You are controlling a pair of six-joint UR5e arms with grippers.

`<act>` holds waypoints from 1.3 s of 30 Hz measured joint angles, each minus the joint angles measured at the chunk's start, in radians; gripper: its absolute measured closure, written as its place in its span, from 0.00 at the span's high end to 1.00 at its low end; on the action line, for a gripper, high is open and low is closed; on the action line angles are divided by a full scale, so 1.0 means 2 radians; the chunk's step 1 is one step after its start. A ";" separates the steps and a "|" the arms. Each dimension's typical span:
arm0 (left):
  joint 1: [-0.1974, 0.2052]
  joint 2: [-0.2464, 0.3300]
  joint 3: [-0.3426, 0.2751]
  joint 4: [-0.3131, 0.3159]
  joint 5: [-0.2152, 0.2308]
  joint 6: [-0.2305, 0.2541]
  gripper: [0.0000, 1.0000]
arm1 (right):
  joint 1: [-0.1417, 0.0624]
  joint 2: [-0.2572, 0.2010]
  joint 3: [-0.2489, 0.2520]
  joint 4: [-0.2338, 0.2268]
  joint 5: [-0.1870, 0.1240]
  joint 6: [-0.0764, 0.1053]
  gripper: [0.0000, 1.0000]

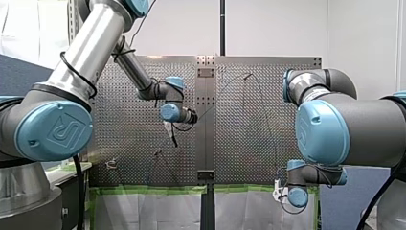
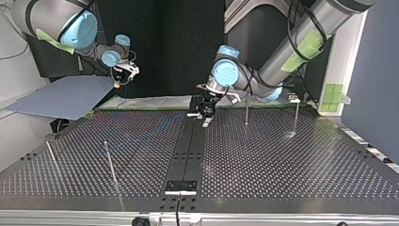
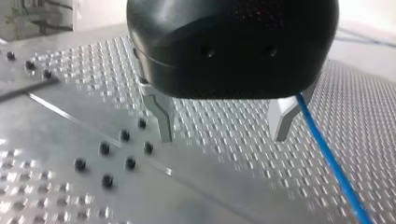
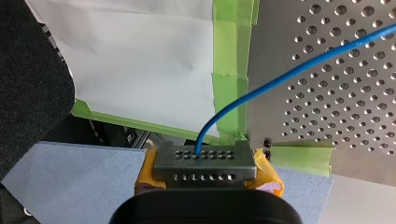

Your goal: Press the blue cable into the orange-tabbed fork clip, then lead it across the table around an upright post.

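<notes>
The blue cable (image 4: 299, 70) runs from the perforated table (image 4: 345, 93) over its taped edge into my right gripper (image 4: 203, 163), which is shut on the cable's end between yellow pads, off the table. In the top view this gripper (image 2: 123, 77) hangs at the far left, and the cable (image 2: 141, 136) shows faintly across the plate. My left gripper (image 3: 222, 135) hovers low over the table's middle strip, metal fingers (image 3: 161, 116) open and nothing between them. The cable (image 3: 327, 154) passes just outside one finger. A small clip with an orange tab (image 1: 111, 164) sits near the front view's lower left.
Thin upright posts stand on the table: two to the right of my left gripper (image 2: 246, 110) (image 2: 295, 117) and two leaning ones at the top view's near left (image 2: 109, 160) (image 2: 51, 155). A blue-grey board (image 2: 70, 96) lies beside the table under my right gripper. Green tape (image 4: 229, 84) lines the table edge.
</notes>
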 joint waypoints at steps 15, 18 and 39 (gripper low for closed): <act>-0.023 0.000 0.065 -0.026 -0.022 -0.023 1.00 | 0.000 0.000 0.000 0.001 -0.003 0.000 0.00; -0.027 0.000 0.079 -0.036 -0.026 -0.026 1.00 | 0.000 0.000 0.000 0.001 -0.004 0.000 0.00; -0.061 0.001 0.167 -0.096 -0.037 -0.010 1.00 | 0.002 0.001 0.000 0.002 -0.004 0.000 0.00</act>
